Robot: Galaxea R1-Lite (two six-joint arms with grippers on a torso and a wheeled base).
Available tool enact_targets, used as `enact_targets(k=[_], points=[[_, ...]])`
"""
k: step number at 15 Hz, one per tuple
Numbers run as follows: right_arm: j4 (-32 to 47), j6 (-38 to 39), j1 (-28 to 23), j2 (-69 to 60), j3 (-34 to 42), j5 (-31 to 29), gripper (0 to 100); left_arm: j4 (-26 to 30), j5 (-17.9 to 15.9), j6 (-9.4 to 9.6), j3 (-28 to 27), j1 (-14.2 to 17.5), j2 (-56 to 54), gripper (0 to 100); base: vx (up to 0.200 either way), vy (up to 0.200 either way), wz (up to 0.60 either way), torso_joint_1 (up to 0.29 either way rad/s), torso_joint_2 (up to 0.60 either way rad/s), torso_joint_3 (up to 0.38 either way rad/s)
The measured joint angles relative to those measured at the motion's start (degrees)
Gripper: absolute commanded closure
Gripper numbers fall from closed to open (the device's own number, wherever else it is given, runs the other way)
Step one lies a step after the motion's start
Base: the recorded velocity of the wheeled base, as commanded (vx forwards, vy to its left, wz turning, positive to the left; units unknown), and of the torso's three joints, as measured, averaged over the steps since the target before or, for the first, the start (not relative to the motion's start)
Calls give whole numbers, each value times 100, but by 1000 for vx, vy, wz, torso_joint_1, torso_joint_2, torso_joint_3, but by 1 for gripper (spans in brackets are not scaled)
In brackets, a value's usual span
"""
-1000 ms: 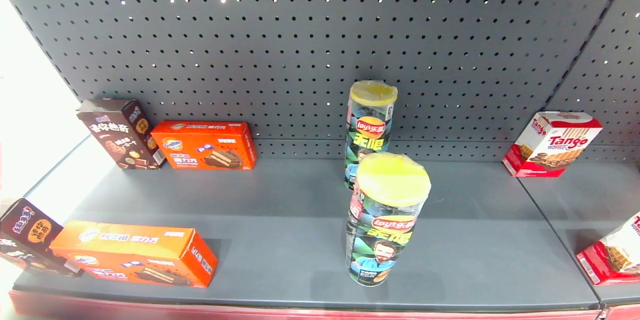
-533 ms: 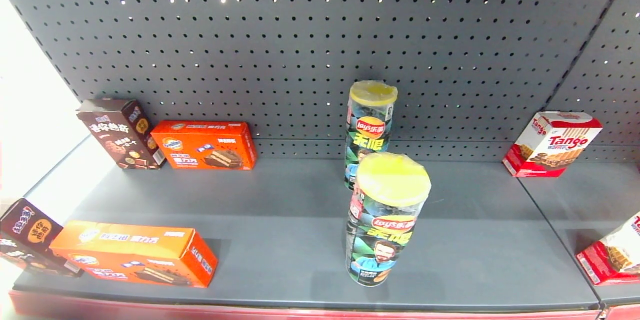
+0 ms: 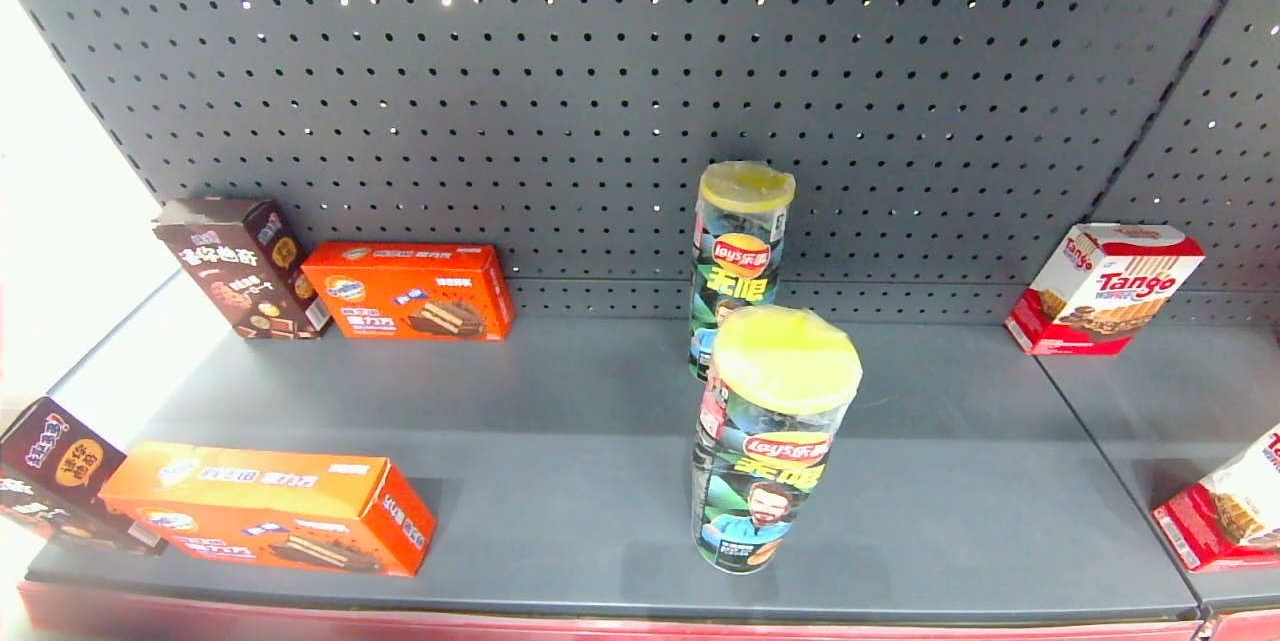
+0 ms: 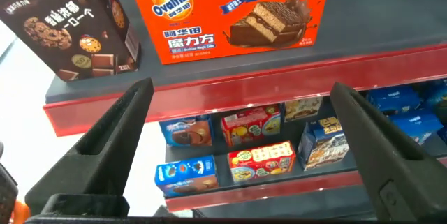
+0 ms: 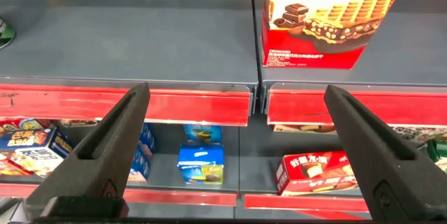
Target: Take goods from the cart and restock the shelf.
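Tall yellow-lidded chip can (image 3: 765,441) stands on the grey metal shelf (image 3: 560,401)
Left gripper (image 4: 241,88) wide open, holding nothing; right gripper (image 5: 236,90) wide open, holding nothing

The front can (image 3: 775,441) hides the lower part of the back can (image 3: 745,251). The dark box (image 3: 50,476) at my left is cut by the picture's edge — so is the red wafer box (image 3: 1225,511) at my right. In my left wrist view the small boxes (image 4: 262,161) lower down are plain enough to tell as biscuit boxes — my left pincer (image 4: 241,88) covers some.
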Motion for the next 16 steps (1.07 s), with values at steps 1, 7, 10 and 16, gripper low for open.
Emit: enact_targets(k=[1,7,10,16], points=[[0,2,0,-1,0,0,0,0,12,-76,0,2,0,0,0,0,0,0,0,0],[0,2,0,-1,0,-2,0,2,134,-161,2,0,2,0,0,-33,0,0,0,2],[-2,0,-5,-1,0,0,0,5,167,-290,2,-2,4,0,0,0,0,0,0,0],[0,0,0,-4,0,0,0,2,176,-279,2,-2,4,0,0,0,0,0,0,0]])
